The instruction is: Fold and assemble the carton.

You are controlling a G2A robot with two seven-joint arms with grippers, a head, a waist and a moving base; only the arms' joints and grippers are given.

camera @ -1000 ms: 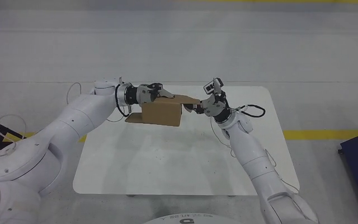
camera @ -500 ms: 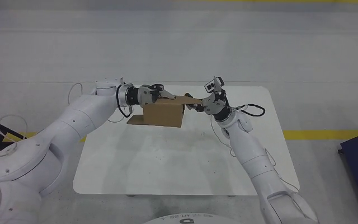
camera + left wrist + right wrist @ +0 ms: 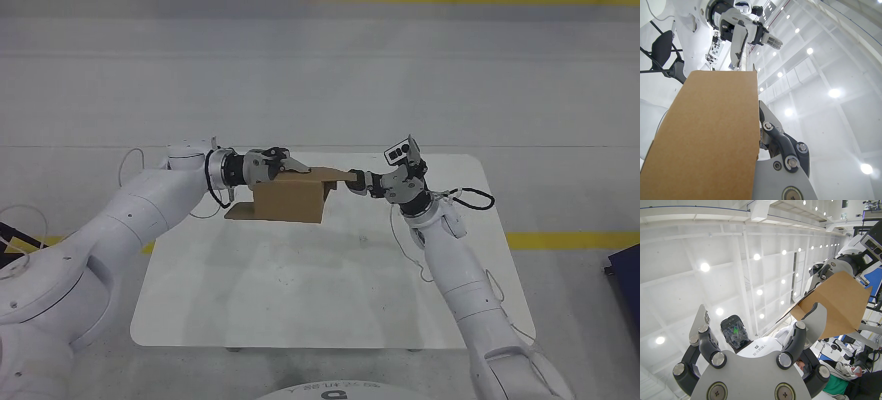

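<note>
Right gripper [image 3: 362,184] has backed off toward the table's right edge. A second ago it was tucked in against the right end of the carton [image 3: 290,202]; now its tips sit just off the end of the top flap [image 3: 335,176]. The wrist has also rolled, so its camera sits higher. Left gripper [image 3: 280,163] and the carton are unchanged, in the same spot and pose.

Carton sits near the far edge of the white table [image 3: 300,310], left of middle. Brown body is open and squared up, with one bottom flap splayed flat toward the left edge. Cannot tell whether it rests on the table or is held just above it.

Left gripper is clamped on the carton's upper left panel. The left wrist view shows cardboard running along one finger [image 3: 768,121], with the other finger hidden behind the board.

Right gripper's fingers [image 3: 701,315] are spread wide and hold nothing. In the right wrist view, one fingertip overlaps the corner of the carton's flap; contact is unclear.

Judgement: the retreat looks like a release or reset after working the right-end flap. That flap sticks out level and is not folded down, so the right end is not closed. Assembly is early to mid. The next move likely needs the right gripper back on that flap while the left steadies the body. Risk: the carton skews under a one-sided hold.
</note>
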